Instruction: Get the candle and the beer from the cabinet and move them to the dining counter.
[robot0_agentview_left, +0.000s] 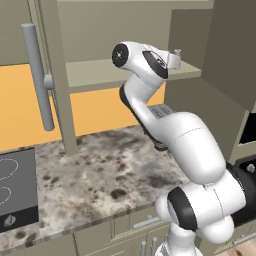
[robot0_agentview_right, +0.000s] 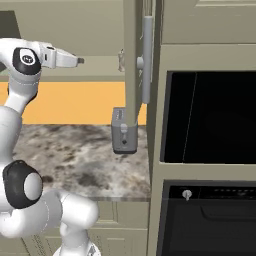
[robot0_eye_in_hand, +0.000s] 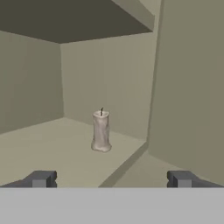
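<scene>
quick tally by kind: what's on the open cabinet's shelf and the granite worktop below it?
Candle: 1, upright on the cabinet shelf
Toaster: 1, on the worktop
Cooktop: 1, set into the worktop
Total: 3

Orange backsplash (robot0_agentview_left: 17, 105), speckled granite worktop (robot0_agentview_left: 100, 170)
</scene>
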